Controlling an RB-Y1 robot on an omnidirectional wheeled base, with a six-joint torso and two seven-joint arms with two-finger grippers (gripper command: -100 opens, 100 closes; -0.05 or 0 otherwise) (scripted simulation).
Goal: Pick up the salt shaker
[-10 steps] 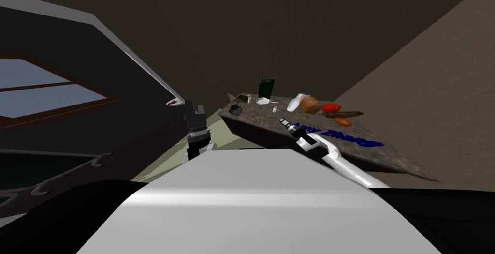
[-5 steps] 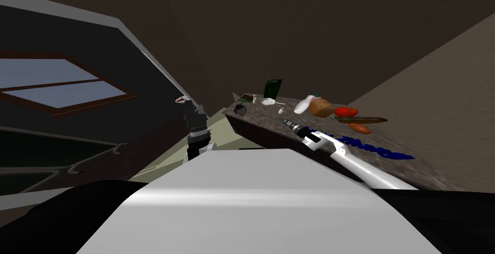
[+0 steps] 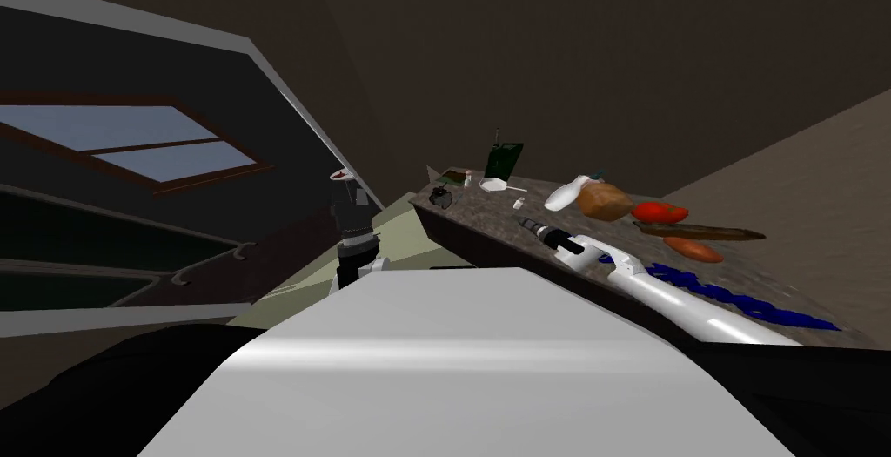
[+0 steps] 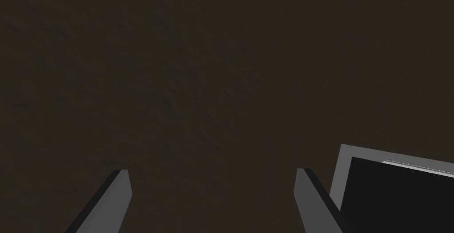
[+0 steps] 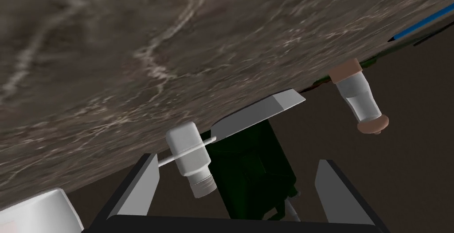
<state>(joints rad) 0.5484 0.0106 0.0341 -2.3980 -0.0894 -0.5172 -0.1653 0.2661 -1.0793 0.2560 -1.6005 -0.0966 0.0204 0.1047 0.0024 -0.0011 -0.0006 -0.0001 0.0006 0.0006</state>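
Approach: right gripper (image 5: 238, 160), jaws wide, should shift to centre the white shaker (image 5: 190, 157), probably salt, before closing.

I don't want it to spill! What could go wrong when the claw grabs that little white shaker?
The small white salt shaker sits nearer one finger of the open right claw, so that finger might tip it. The thin white stick by it could snag. The clear shaker with brown ends nearby could be grabbed by mistake.
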